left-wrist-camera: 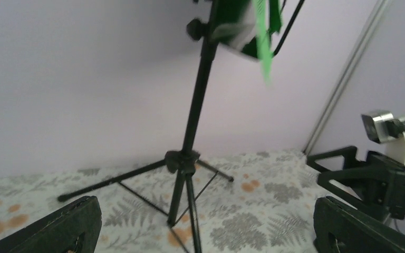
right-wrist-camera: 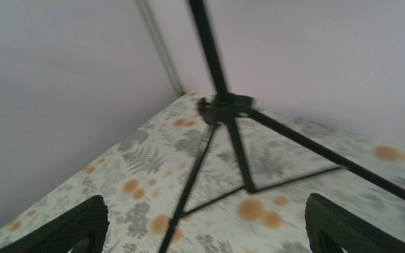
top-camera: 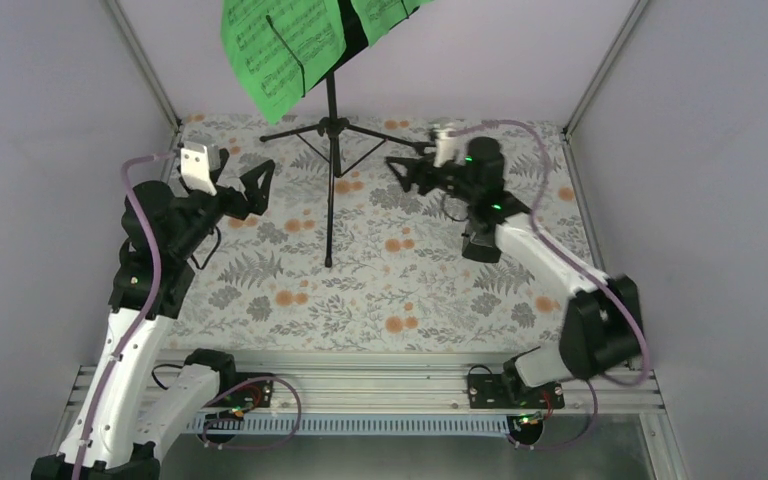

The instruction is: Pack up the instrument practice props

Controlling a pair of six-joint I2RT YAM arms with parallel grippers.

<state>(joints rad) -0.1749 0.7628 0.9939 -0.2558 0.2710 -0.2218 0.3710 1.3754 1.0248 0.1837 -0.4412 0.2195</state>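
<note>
**Both pincers empty, the stand not yet packed**

My left pincer [top-camera: 248, 188] is spread as wide as it goes and holds nothing. It hovers over the left side of the worktop [top-camera: 410, 290], pointing toward the middle. My right pincer [top-camera: 405, 170] is also parted and empty. It sits on the right, close to the stand's far right leg, though I cannot tell whether it touches it.

Between the two, toward the far middle, the music stand [top-camera: 332, 150] is upright with its three legs splayed on the worktop. The green music sheets [top-camera: 280, 50] rest on its top, well above both pincers. I see what looks like a metronome partly hidden under my right arm, but no case or bag.

I judge the task barely begun. The sheets have to come off, the stand has to be folded, and nothing looks packed.
</note>
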